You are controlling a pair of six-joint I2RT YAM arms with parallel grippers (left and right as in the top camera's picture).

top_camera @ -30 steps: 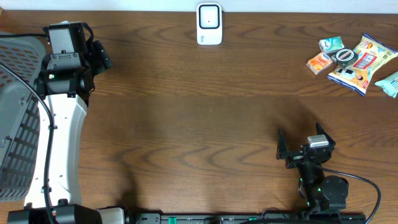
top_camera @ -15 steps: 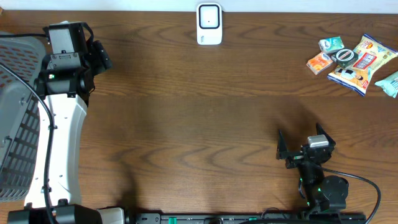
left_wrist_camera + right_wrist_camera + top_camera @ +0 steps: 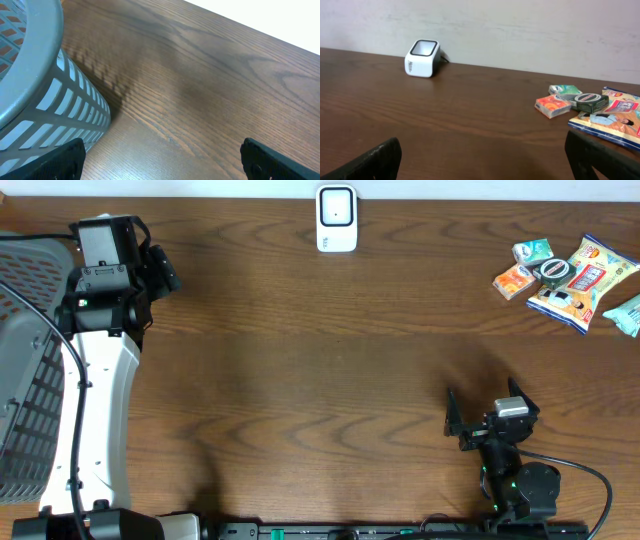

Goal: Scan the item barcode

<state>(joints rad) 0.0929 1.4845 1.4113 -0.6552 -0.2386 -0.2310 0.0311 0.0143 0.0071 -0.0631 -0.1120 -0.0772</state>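
While nothing on the table is being handled, the grey slatted basket sits at the far left edge, with the white left arm stretched along its inner side. At the end of that arm the left gripper hovers near the far left corner. Its wrist camera shows the jaws spread wide, empty, with bare wood grain between the two black fingertips and the basket wall just to the left.

Further right, at the middle of the far edge, the white barcode scanner stands upright against the pale wall, its dark-rimmed window facing up and forward. From the right wrist view it appears to the upper left, well apart from everything else.

Near the front edge, right of centre, the right gripper hovers above the table, fingers fully parted and holding nothing.

At the far right corner lies the cluster of items, untouched and well away from both grippers. An orange packet lies flat, and a green packet sits just behind it. A round black tin rests on the edge of a large printed snack bag. A teal packet is cut off by the right border. Which face carries a barcode cannot be told.
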